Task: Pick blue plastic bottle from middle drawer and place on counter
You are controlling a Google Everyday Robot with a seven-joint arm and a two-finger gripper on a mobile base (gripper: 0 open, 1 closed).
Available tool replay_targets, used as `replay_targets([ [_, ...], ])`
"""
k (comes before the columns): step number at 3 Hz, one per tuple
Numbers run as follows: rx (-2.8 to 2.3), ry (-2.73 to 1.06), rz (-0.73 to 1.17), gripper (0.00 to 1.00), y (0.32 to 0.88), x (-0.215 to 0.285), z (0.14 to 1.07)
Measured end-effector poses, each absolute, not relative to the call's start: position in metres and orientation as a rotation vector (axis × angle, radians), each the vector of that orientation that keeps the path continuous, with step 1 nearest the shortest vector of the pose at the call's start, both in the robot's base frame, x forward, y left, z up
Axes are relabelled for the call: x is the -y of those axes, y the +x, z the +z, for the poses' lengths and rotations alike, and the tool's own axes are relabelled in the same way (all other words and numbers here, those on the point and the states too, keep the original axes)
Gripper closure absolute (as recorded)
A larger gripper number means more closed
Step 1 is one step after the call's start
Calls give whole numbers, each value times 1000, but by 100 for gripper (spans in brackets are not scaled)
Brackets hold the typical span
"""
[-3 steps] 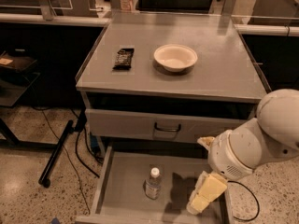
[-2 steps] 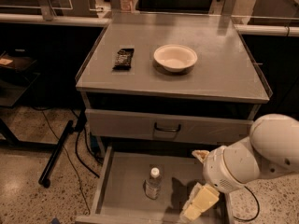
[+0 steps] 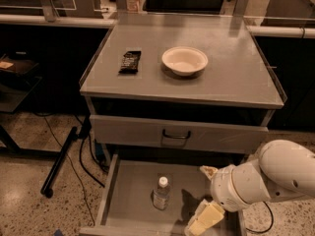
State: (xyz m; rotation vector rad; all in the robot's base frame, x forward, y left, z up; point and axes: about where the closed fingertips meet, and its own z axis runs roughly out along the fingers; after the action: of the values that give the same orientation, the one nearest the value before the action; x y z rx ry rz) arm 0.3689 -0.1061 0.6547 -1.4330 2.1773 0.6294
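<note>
Blue plastic bottle point(image 3: 161, 192) upright in middle drawer point(image 3: 132, 200), near jaws of gripper point(image 3: 204, 221).

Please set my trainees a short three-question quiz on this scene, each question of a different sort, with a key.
1. Fill in: in the camera view, on the counter, the dark packet lies to the ___ of the white bowl.
2. True or false: the blue plastic bottle stands upright on the floor of the open middle drawer.
3. Choose: where is the gripper?
A. Over the white bowl.
B. Low over the drawer's right front part, apart from the bottle.
C. Resting on the counter.

Key: 1 left; 2 true; 3 B.
</note>
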Motion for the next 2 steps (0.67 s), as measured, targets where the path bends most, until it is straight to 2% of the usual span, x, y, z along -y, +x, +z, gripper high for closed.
replay_targets([
  [2, -2149, -1261, 629, 0, 381, 101, 594],
])
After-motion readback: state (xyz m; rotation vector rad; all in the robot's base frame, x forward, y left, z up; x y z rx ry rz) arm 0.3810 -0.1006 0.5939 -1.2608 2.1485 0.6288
